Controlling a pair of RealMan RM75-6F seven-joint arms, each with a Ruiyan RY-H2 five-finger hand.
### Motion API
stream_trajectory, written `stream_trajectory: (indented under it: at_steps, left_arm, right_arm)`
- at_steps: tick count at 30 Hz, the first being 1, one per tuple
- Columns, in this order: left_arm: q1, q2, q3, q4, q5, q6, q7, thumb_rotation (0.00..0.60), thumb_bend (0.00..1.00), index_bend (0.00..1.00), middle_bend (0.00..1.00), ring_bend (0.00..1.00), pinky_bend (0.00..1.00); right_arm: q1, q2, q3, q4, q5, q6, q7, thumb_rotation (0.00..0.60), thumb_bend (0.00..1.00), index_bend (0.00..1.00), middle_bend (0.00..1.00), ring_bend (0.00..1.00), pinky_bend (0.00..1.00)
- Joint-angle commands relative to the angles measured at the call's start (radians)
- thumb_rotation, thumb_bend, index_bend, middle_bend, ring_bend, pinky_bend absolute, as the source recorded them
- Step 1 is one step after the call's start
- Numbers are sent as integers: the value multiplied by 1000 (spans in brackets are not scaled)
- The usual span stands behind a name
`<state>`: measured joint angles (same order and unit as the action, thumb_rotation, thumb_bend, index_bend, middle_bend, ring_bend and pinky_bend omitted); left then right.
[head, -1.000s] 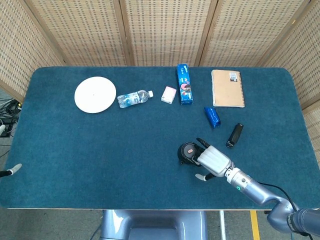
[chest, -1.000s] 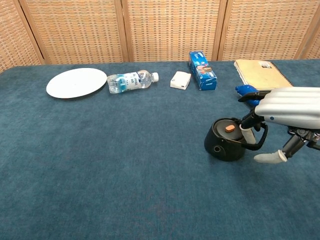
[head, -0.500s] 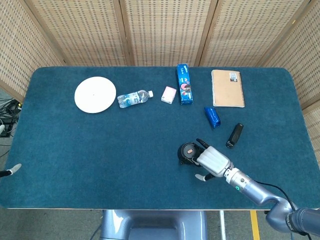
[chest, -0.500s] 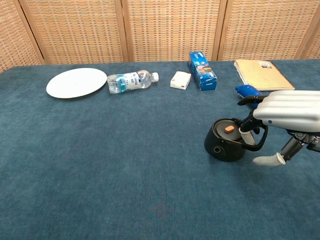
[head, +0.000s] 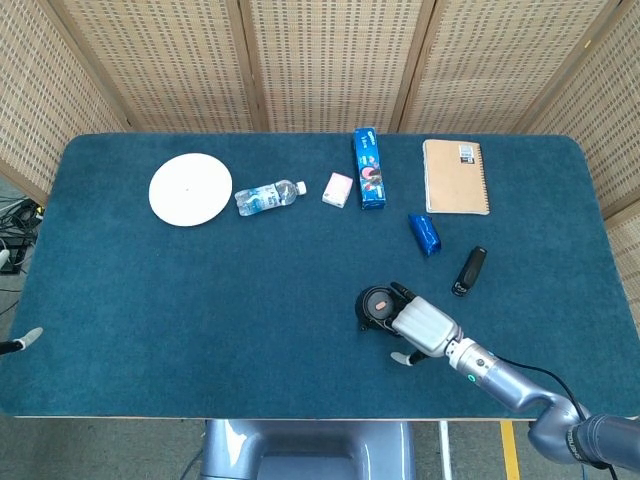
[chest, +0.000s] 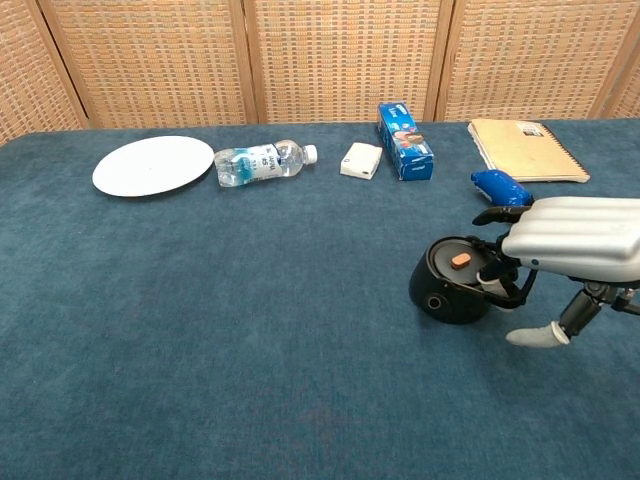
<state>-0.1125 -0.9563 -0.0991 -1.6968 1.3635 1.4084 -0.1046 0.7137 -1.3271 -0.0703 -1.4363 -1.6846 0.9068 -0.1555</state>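
Right hand: the silver robotic right hand (chest: 570, 240) lies low over the near right part of the desk, palm down, its dark fingers (chest: 497, 214) curled over the far right edge of a round black device with a small orange button on top (chest: 450, 278). The fingers touch its rim; whether they actually grip it I cannot tell. The pale thumb tip points down to the cloth beside it.
Round black device: it sits upright on the blue cloth-covered desk (head: 200, 300), near the front edge, right of centre, seen in the head view at (head: 377, 304) with the right hand (head: 424, 325) just beside it.
Left hand: only a pale fingertip shows at the far left edge of the head view (head: 30, 337); its state cannot be told.
Nearby: a small blue oblong object (head: 424, 234) and a black bar-shaped device (head: 469, 270) lie behind the hand, apart from it.
Back row: a white round plate (head: 190, 189), a clear plastic bottle lying on its side (head: 268, 196), a small white box (head: 338, 189), a blue carton (head: 368, 167) and a tan spiral notebook (head: 455, 176).
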Motion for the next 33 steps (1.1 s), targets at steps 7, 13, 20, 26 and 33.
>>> stream_trajectory:
  at_steps: [7,13,20,26,33]
  left_arm:
    - [2,1,0,2,0,2,-5,600,0,0,0,0,0]
    - [2,2,0,2,1,3,-8,600,0,0,0,0,0]
    - [2,2,-1,5,0,0,-12,600,0,0,0,0,0]
    - [2,3,-2,7,-1,0,-18,600,0,0,0,0,0]
    - [1,4,-2,6,-1,-2,-20,600,0,0,0,0,0]
  right_arm:
    - [3,-18,-1,19,1,-3,-8,498,524,607,581,445,0]
    - [8,-34,-2,34,8,-17,-20,498,491,724,693,469,0]
    - [16,-64,6,62,3,-11,-18,497,479,878,805,588,0]
    - [26,-70,16,67,-2,1,-17,495,420,951,859,672,0]
    - [35,-68,21,59,-20,24,-2,490,178,1000,976,856,9]
